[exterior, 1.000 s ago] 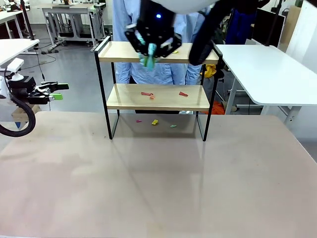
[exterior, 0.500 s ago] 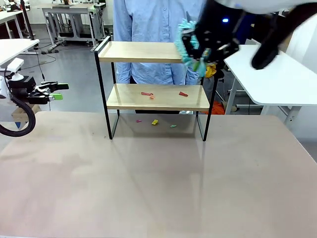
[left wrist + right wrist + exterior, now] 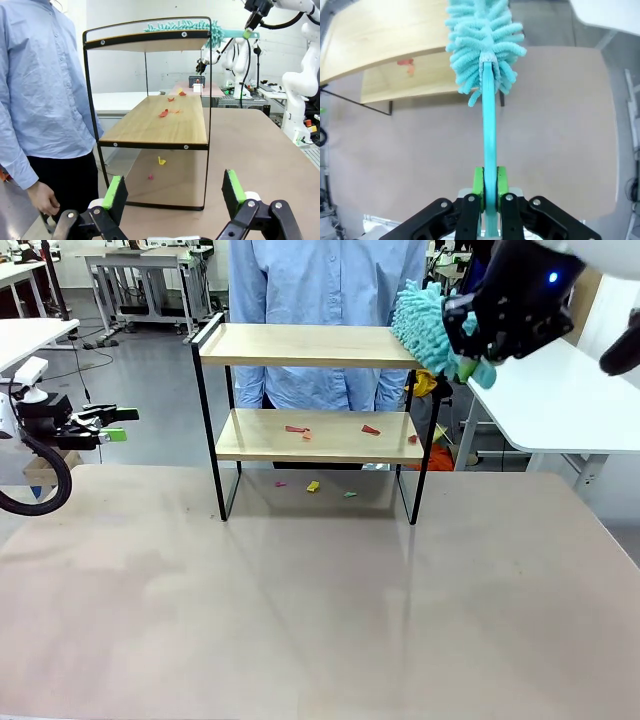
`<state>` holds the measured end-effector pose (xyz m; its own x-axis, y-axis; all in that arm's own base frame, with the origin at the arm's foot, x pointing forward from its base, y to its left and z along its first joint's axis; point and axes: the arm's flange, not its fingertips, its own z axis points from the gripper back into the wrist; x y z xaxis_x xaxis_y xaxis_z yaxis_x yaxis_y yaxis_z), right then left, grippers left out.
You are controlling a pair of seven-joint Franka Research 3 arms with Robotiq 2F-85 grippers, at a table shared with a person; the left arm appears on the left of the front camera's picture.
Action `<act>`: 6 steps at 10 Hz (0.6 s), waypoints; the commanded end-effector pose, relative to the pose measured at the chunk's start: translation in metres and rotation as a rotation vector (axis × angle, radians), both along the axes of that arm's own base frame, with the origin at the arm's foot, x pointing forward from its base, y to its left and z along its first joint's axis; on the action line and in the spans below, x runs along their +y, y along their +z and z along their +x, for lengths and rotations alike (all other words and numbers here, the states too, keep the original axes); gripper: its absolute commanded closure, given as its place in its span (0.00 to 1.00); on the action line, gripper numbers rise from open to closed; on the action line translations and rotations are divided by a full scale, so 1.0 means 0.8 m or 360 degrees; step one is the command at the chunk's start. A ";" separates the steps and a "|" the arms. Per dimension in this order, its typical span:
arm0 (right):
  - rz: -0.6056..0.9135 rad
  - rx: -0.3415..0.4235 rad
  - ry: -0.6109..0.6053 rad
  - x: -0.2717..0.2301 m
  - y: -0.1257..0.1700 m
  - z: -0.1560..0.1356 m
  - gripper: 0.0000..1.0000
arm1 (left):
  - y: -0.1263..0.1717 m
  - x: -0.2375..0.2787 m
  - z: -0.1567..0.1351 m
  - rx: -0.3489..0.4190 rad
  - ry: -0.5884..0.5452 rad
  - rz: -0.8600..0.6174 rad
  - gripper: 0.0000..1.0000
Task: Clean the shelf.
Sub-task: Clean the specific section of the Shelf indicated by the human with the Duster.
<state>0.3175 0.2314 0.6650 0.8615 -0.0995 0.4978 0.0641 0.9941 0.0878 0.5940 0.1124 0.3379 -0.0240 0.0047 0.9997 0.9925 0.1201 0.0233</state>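
Note:
The shelf stands at the table's far side, two wooden boards in a black frame. Its top board is bare; red scraps lie on the lower board, and small scraps lie on the table beneath. My right gripper hangs at the top board's right end, shut on the handle of a teal duster. In the right wrist view the gripper clamps the handle and the duster head overlaps the shelf's corner. My left gripper waits open at the far left, facing the shelf.
A person in a blue shirt stands right behind the shelf, with a hand hanging low. A white table stands at the right. The near half of my table is bare.
My right gripper has swept the duster rightward along the top board, from its middle to past its right end. The scraps are gone from that board. The left arm has stayed still.

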 end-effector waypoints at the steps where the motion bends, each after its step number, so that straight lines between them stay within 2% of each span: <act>1: 0.0004 0.0081 -0.0046 -0.006 -0.014 0.015 0.87 | 0.004 0.000 -0.002 0.0001 0.0001 -0.0002 0.00; 3: 0.0004 0.0081 -0.0046 -0.006 -0.014 0.015 0.87 | 0.004 0.000 -0.002 0.0001 0.0001 -0.0002 0.00; 4: -0.0008 0.0020 -0.0009 0.001 -0.004 0.000 0.87 | 0.004 0.000 -0.002 0.0001 0.0001 -0.0002 0.00; 6: 0.0097 -0.0289 0.0010 -0.010 0.026 -0.022 0.87 | 0.004 0.000 -0.002 0.0001 0.0001 -0.0002 0.00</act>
<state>0.3113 0.2325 0.6792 0.8257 -0.1115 0.5530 0.0581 0.9919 0.1133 0.5940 0.1124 0.3378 -0.0239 0.0047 0.9997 0.9925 0.1201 0.0231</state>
